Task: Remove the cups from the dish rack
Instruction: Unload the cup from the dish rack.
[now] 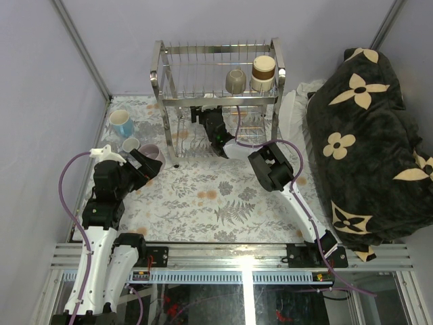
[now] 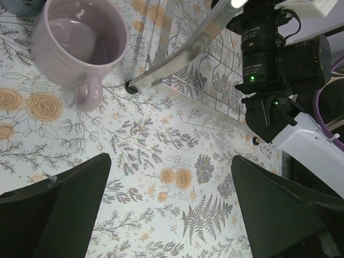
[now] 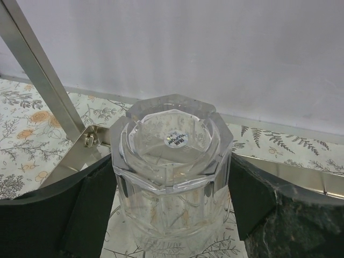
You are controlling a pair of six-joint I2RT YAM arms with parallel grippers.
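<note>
Floral-print tabletop (image 1: 223,196) carried the chrome wire dish rack (image 1: 216,74): tubular posts, thin tines. Left hand (image 2: 169,172) hung released, fingers wide, over the cloth near a glossy round pale lilac mug (image 2: 80,43). Right hand (image 3: 172,177) sat in the lower tier, flanking a faceted clear glass (image 3: 172,156), base up; couldn't tell if clamped. Top tier: olive-grey mug (image 1: 235,81), brown-and-cream cup (image 1: 263,71). Light blue mug (image 1: 122,123) & grey-blue cup (image 1: 130,144) stood left of rack.

A robot lab cell staged as a kitchen corner: plain panel walls (image 1: 40,88) on metal struts, an aluminium rail (image 1: 230,254) along the bottom edge carrying the left arm (image 1: 100,211) and right arm (image 1: 298,203), and a flower-print worktop (image 1: 203,203) with a dish rack (image 1: 216,74).
</note>
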